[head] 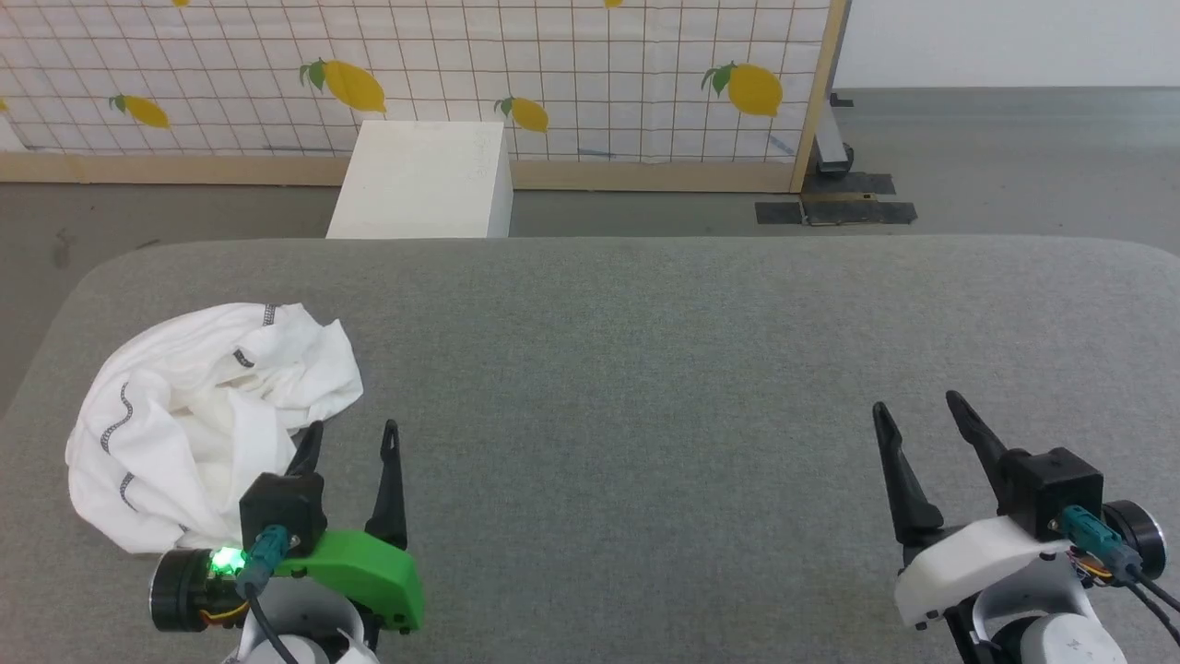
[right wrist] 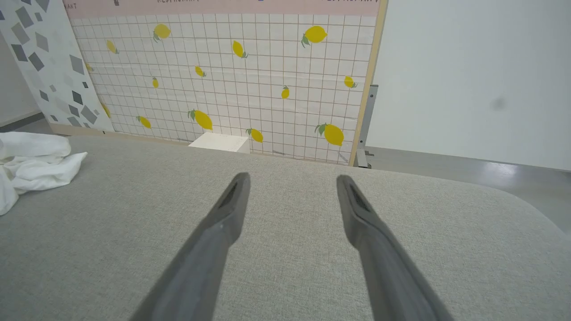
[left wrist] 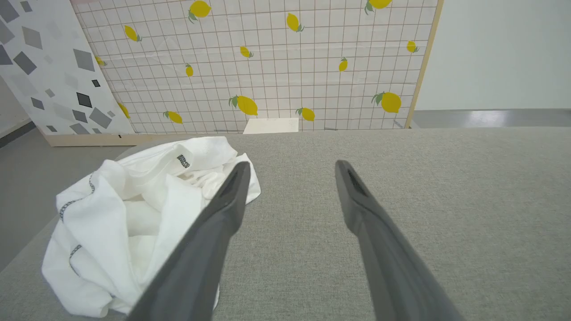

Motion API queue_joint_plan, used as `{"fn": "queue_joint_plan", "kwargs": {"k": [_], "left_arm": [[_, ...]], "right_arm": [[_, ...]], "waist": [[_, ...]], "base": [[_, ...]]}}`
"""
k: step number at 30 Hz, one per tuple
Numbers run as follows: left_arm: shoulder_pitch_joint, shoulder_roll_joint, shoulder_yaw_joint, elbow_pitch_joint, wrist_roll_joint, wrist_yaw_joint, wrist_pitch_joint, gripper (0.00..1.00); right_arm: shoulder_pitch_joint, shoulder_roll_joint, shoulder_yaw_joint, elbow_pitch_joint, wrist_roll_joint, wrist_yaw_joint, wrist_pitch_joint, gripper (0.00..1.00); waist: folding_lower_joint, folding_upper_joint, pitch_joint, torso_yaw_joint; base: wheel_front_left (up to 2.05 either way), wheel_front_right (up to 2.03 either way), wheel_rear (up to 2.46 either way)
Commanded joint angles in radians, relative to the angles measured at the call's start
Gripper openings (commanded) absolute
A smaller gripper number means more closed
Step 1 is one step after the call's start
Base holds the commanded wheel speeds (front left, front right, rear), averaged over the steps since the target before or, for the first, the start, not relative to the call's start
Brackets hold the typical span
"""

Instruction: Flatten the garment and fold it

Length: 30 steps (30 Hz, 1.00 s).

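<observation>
The garment (head: pixel 198 415) is a crumpled white T-shirt with dark zigzag seam lines, heaped on the left end of the grey padded table (head: pixel 645 369). My left gripper (head: pixel 352 435) stands open at the heap's near right edge, holding nothing; in the left wrist view the left gripper (left wrist: pixel 290 167) has one finger in front of the garment (left wrist: pixel 129 214). Whether that finger touches the cloth I cannot tell. My right gripper (head: pixel 917 404) is open over bare table at the lower right, far from the cloth. The right wrist view has the right gripper (right wrist: pixel 292 180) open and the garment (right wrist: pixel 35 160) at its left edge.
A white rectangular box (head: pixel 424 180) stands on the floor beyond the table's far edge, before a lemon-patterned screen (head: pixel 553 74). A metal stand foot (head: pixel 830 152) sits at the screen's right end. Grey floor surrounds the table.
</observation>
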Motion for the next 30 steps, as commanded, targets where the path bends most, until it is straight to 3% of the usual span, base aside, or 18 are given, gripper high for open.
{"fn": "queue_joint_plan", "kwargs": {"k": [1, 30], "left_arm": [[-0.004, 0.000, -0.004, 0.007, -0.009, 0.007, -0.010, 1.00], [-0.006, -0.001, -0.013, 0.042, -0.062, 0.030, -0.070, 1.00]], "right_arm": [[0.015, 0.000, -0.002, 0.007, 0.014, 0.000, -0.011, 1.00], [0.023, 0.000, 0.004, 0.047, 0.077, 0.000, -0.070, 1.00]], "waist": [[0.0000, 0.0000, 0.000, 0.003], [0.0000, 0.0000, 0.019, 0.139]], "base": [[0.00, 0.00, 0.00], [0.00, 0.00, 0.00]]}}
